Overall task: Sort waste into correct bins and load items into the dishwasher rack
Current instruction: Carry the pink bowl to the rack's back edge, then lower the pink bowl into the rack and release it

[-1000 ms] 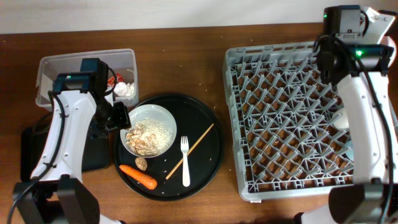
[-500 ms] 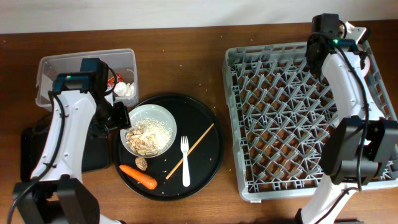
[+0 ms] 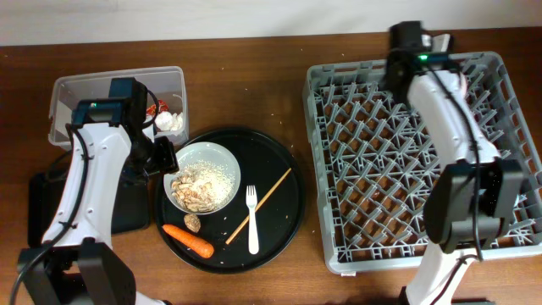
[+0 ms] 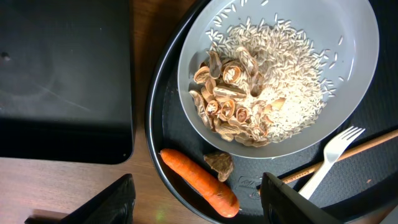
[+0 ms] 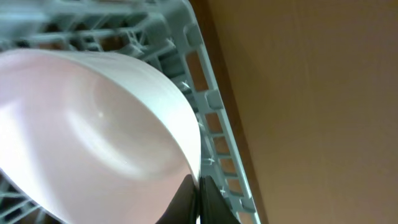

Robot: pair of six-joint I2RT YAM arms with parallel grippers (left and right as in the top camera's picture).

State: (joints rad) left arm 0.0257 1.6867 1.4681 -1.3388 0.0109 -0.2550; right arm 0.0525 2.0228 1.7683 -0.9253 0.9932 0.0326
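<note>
Room first: the dishwasher rack [image 3: 364,186] eats up the whole right side of the counter [image 3: 254,76]. Between its left wall and the big round black tray [image 3: 284,212] there's only a narrow strip of bare wood. The wider open patch is at the back, between the clear tub [image 3: 76,89] and the rack. The tub's near-right corner sits just beside the round tray's far-left rim. The shallow black rectangular tray [image 4: 62,74] lies just beside the round tray's left rim, with a sliver of wood showing between them.

Left claw [image 3: 163,159] hangs released over the round tray's left side, right next to the pale-grey bowl [image 4: 354,37]. In its wrist view the 2 fingers [image 4: 112,202] are spread wide either side of the carrot [image 4: 199,182].

Right claw [image 5: 199,202] is clenched on the rim of the small whitish-pink bowl [image 5: 93,124]. The bowl is right at the rack's outer wall, with bare counter just past it. Overhead puts that arm up at the rack's far edge.

Contents: the tub has the red wrapper [image 3: 155,108] and white tissue [image 3: 172,121] in its near-right corner. The grey bowl holds rice [image 4: 292,93] and brownish scraps [image 4: 227,99]. On the round tray beside it are the carrot, 1 more brown scrap [image 4: 219,165], the white fork [image 3: 251,219] and a wooden stick [image 3: 271,193].
</note>
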